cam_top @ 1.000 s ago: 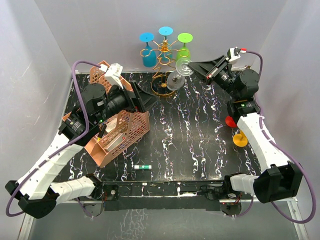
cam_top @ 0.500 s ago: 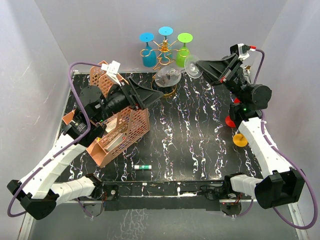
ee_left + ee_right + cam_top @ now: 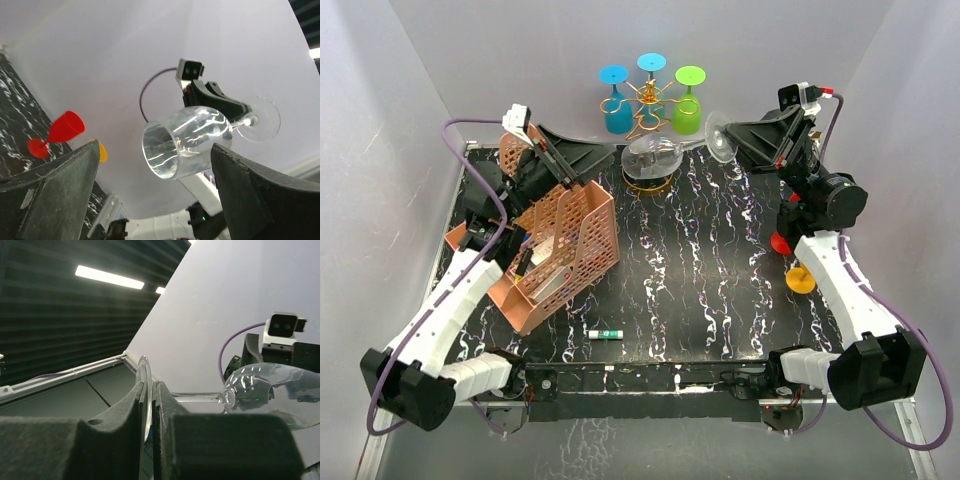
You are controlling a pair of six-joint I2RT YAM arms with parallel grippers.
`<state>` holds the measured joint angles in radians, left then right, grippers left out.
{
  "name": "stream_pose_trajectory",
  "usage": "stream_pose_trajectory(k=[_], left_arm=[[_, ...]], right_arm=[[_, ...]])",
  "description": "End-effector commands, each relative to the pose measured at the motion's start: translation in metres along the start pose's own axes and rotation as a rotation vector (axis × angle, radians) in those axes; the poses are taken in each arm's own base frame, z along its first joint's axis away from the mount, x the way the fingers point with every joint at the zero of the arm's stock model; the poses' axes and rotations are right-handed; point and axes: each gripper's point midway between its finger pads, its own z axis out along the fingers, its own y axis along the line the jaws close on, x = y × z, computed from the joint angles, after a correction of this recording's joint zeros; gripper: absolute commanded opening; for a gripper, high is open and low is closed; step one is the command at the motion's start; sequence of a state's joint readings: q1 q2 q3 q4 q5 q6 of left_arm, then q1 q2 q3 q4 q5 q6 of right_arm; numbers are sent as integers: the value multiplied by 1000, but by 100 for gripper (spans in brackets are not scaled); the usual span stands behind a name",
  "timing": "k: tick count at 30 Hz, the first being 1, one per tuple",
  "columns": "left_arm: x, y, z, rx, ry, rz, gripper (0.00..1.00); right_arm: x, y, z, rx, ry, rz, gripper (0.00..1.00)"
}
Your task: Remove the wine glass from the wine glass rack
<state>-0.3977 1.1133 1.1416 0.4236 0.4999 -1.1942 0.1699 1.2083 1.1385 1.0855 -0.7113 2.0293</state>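
wine glass rack (image 3: pixel 649 97): base behind wine glass (image 3: pixel 653 155) | white tube (image 3: pixel 605 333): perhaps marker

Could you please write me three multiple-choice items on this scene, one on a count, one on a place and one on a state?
1. How many coloured glasses hang from the gold rack?
A. One
B. Three
C. Five

2. Where is the clear wine glass?
A. Hanging from the rack
B. Standing upright under the rack
C. Sideways in the air between the two arms

3. How does the left gripper stand?
A. Open, a finger either side of the bowl
B. Shut on the stem
C. Shut on the rack's post

Key: 1 B, a blue, a teal and a green one hang there; 2 C, the right gripper pinches its foot and holds it level; 3 A, the bowl lies between its spread fingers.
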Motion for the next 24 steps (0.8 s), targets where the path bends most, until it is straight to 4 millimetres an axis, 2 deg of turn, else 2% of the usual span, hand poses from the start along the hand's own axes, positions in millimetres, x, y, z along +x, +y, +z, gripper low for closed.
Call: stream_pose_trajectory(k=[1, 10, 19, 24], left_arm=[[12, -37, -4, 232, 94, -49, 87], [22, -32, -9, 293, 122, -99, 72], [21, -45, -7, 431, 157, -117, 59], [20, -59, -14, 548, 172, -148, 48]], right_arm=[[4, 23, 1, -109, 24, -13, 8], [-3, 2, -4, -94, 12, 28, 8], [-4, -5, -10, -121, 19, 73, 8], [-9, -13, -16, -126, -15, 93, 8]])
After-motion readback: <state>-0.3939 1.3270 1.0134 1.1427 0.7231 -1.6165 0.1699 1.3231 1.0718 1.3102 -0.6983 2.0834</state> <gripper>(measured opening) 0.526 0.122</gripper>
